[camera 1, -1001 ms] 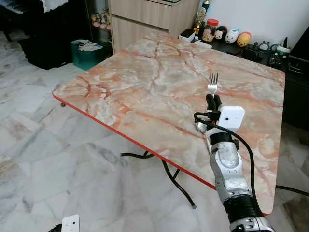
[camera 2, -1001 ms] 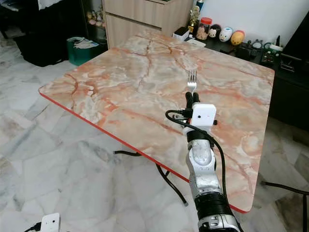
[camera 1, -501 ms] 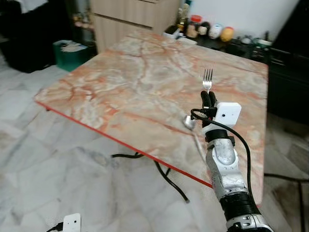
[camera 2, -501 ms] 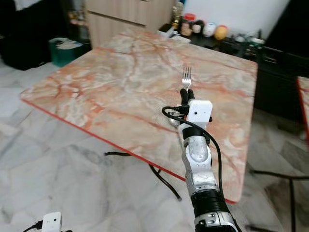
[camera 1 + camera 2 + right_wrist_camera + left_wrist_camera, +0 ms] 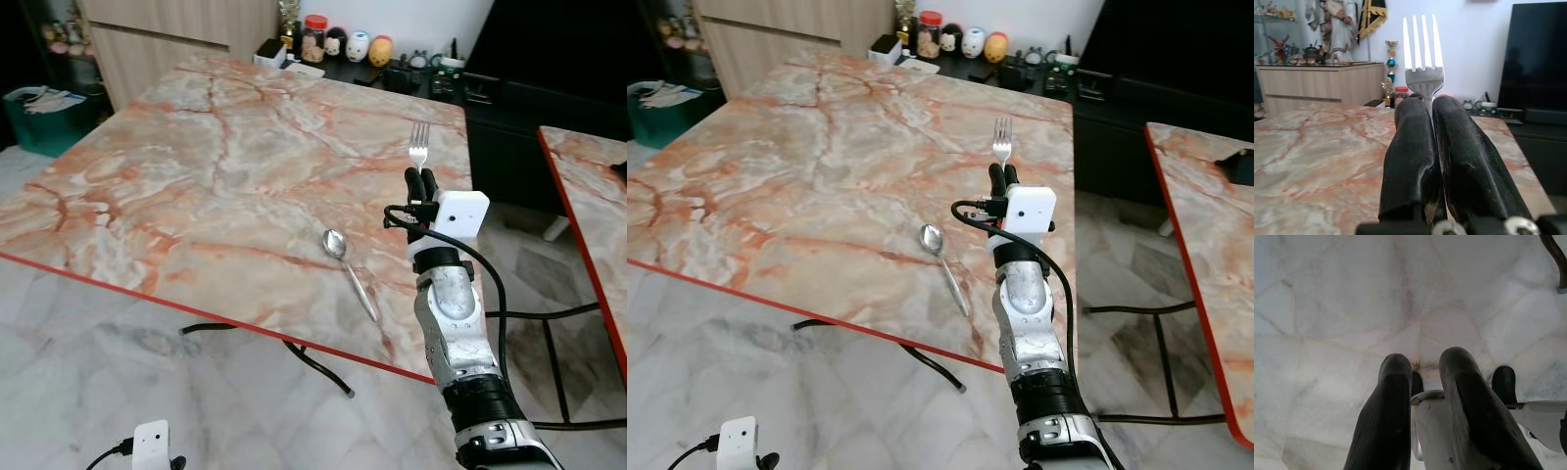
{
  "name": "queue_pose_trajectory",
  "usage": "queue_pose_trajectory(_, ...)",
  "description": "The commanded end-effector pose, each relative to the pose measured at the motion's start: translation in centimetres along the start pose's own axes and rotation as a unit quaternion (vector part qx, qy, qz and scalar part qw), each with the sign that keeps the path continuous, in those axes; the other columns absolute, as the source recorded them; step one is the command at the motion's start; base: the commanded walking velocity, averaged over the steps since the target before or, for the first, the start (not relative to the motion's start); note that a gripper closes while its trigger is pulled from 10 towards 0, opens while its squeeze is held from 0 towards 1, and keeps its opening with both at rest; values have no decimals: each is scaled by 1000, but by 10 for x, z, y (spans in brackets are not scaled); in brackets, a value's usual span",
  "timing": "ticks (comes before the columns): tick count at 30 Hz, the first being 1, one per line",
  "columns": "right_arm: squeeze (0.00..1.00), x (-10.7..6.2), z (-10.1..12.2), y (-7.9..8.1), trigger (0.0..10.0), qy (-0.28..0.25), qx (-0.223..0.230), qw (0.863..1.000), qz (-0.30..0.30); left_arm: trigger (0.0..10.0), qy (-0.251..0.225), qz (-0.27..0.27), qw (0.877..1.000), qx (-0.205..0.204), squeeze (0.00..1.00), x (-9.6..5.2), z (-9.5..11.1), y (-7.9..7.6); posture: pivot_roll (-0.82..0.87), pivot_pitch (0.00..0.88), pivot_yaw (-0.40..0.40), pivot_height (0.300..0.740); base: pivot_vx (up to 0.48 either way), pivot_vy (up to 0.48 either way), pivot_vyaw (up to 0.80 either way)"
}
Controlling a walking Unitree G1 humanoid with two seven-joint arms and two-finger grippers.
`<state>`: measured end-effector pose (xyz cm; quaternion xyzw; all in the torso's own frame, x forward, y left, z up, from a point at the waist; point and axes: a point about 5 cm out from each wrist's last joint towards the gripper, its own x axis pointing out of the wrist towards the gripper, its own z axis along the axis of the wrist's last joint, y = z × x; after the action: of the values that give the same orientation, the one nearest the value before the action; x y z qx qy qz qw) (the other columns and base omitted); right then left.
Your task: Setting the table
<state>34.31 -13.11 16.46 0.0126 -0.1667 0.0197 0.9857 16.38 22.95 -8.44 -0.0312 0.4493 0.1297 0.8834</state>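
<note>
left gripper (image 5: pixel 1422 377): hung low over the pale marble floor (image 5: pixel 1342 308), fingers parted a little with nothing between them
table (image 5: pixel 196 157): pink-orange marble top with a red edge, seen across most of the head views
spoon (image 5: pixel 349 267): laid flat on the table near its front edge, bowl at about 11 o'clock from the handle, apart from the gripper
right gripper (image 5: pixel 998 177): raised over the table's right edge, at roughly 2 o'clock from the spoon, fingers pressed tight on the fork handle
fork (image 5: pixel 1001 142): held nearly level, tines pointed forward beyond the fingertips
second table (image 5: pixel 588 206): another red-edged marble top, seen at the far right
</note>
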Motion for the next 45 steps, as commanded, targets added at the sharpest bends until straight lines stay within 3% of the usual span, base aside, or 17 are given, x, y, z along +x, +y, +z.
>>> queue_pose_trajectory(1,0,3,1,-3,10000,3,0,1000,-4,10000,5,-1,1000,6,0,-1,-4,-3,35,0,-110,740,0,0,-769)
queue_pose_trajectory(15,0,11,7,1,10000,-7,3,1000,2,10000,2,-4,1000,5,0,0,-2,-6,32,0,-108,740,0,0,-766)
queue_pose_trajectory(45,0,15,12,6,10000,-30,4,1000,9,10000,7,-4,1000,17,0,-1,-4,-5,34,0,-102,740,0,0,0)
